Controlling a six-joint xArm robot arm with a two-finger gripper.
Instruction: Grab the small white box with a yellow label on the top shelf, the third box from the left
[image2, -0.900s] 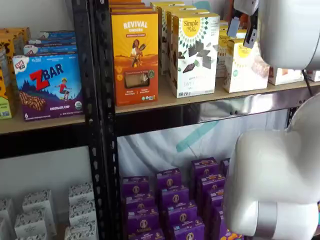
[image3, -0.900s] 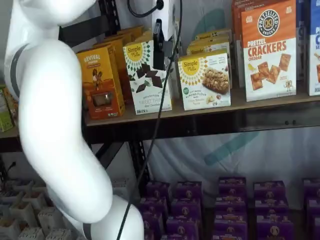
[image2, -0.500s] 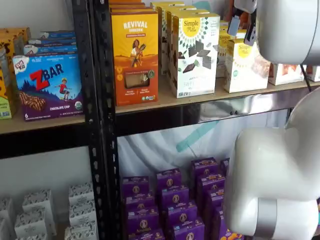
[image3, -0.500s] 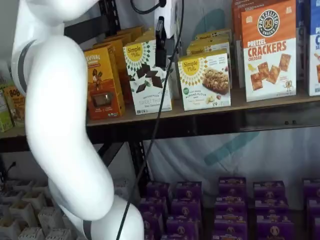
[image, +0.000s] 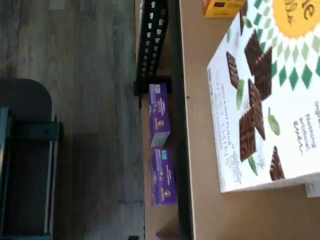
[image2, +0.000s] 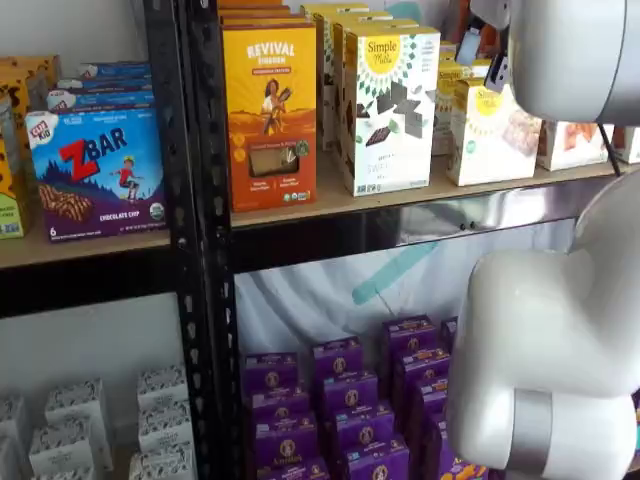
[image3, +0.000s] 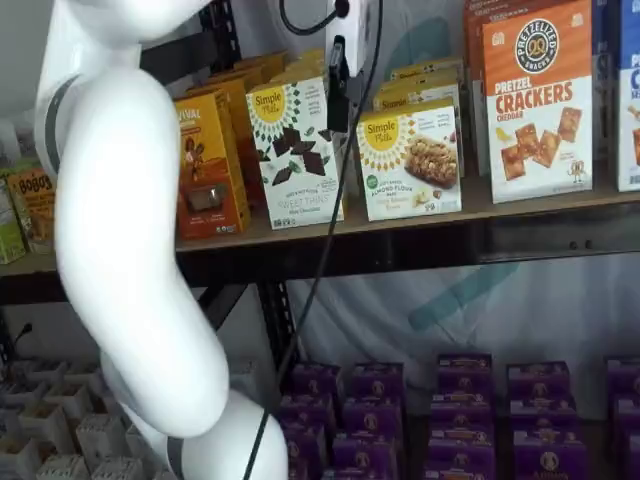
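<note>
The small white box (image3: 410, 160) with its yellow round logo stands on the top shelf (image3: 520, 205), right of a taller white box (image3: 297, 150) with dark chocolate pieces. Both boxes show in both shelf views, the small box (image2: 490, 135) partly behind the arm. My gripper (image3: 338, 120) hangs in front of the gap between the two boxes, just left of the small one. Its fingers (image2: 497, 70) stand apart, open, with nothing in them. The wrist view shows the taller box (image: 270, 100) and part of an orange-yellow box on the shelf board (image: 200, 150).
An orange box (image3: 205, 165) stands left of the taller white one, and a pretzel cracker box (image3: 537, 100) stands at the right. Purple boxes (image3: 450, 410) fill the level below. My white arm (image3: 120, 250) blocks the left side, and its elbow (image2: 550, 370) the lower left.
The arm and gripper have shifted to the right along the top shelf, from in front of the taller white box toward the small white box. The boxes have not moved.
</note>
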